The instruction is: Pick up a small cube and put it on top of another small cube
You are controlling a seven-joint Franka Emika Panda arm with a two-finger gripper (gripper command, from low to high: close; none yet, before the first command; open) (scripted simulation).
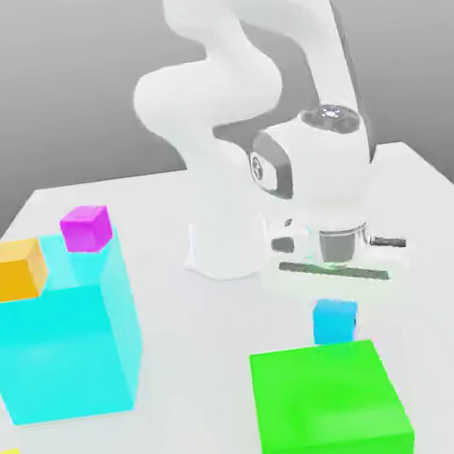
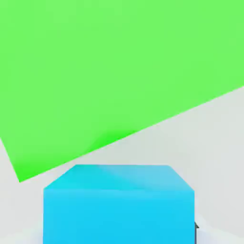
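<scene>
The claw (image 1: 335,326) grips a blue cube (image 1: 334,321) above the pale surface (image 1: 190,377), grey backdrop (image 1: 71,80) behind.

A large cyan block (image 1: 62,359) and large green block (image 1: 324,395) stand on a white table (image 1: 200,376).
</scene>
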